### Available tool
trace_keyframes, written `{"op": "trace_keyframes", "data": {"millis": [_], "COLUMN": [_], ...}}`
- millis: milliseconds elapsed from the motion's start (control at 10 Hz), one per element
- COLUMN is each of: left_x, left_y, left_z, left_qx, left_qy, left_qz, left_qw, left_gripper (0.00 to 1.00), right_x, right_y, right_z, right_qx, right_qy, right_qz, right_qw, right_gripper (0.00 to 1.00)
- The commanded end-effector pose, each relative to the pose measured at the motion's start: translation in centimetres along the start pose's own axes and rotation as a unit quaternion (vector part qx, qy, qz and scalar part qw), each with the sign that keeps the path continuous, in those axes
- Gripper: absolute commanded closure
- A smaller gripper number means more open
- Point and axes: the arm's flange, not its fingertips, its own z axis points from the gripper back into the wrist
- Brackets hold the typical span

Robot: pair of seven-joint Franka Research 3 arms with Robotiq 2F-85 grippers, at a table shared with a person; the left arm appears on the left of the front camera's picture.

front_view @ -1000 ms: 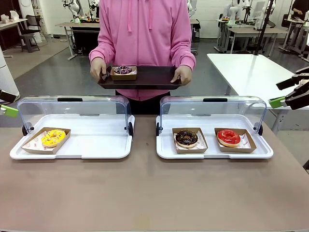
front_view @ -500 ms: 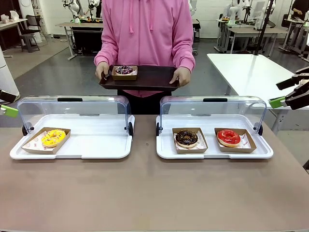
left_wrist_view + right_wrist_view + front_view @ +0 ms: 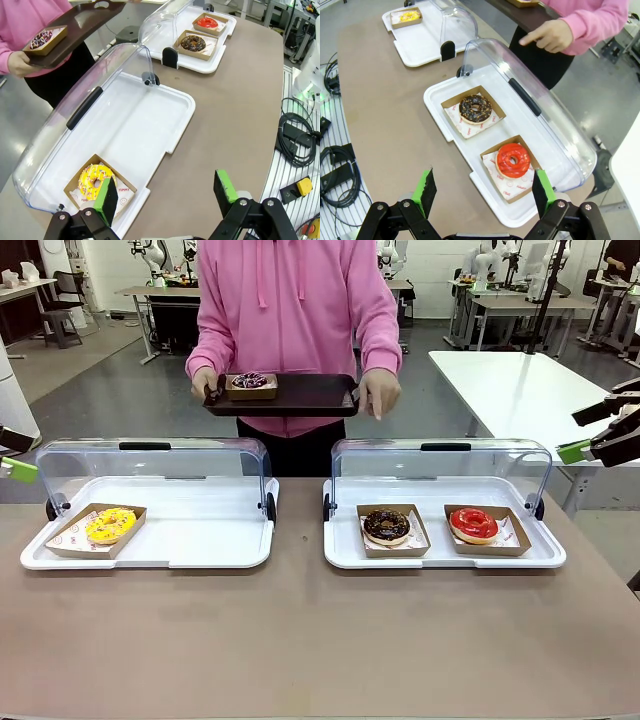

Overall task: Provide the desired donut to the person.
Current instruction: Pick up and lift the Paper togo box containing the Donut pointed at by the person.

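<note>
A brown table (image 3: 300,640) bears two lidded cases, lids raised; behind it the person (image 3: 290,310) holds a dark tray (image 3: 310,395) carrying a sprinkled donut (image 3: 249,381); one hand (image 3: 381,392) points down toward the right case (image 3: 440,560), where a chocolate donut (image 3: 386,525) and a red donut (image 3: 473,523) sit; a yellow donut (image 3: 110,524) lies in the left case (image 3: 210,525); the left claw (image 3: 165,189) and the right claw (image 3: 484,187) hang open, empty.

We see a matte brown surface (image 3: 300,640) bearing a left white plastic tray (image 3: 200,525) and a right white plastic tray (image 3: 440,562), side by side and apart, their clear domed lids (image 3: 150,468) raised.
</note>
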Motion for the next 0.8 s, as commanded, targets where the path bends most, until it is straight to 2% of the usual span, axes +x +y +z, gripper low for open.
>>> {"op": "trace_keyframes", "data": {"millis": [0,700], "left_x": [-0.09,-0.09], "left_y": [0.15,0.15], "left_z": [0.17,0.17], "left_qx": [0.005,0.005], "left_qy": [-0.004,-0.004], "left_qz": [0.001,0.001], "left_qw": [1.000,1.000], "left_gripper": [0.00,0.00], "right_x": [-0.02,-0.02], "right_y": [-0.07,-0.07], "right_z": [-0.21,-0.21], "right_qx": [0.005,0.005], "right_qy": [-0.003,-0.003], "right_qz": [0.004,0.004], "right_qw": [1.000,1.000], "right_gripper": [0.00,0.00]}}
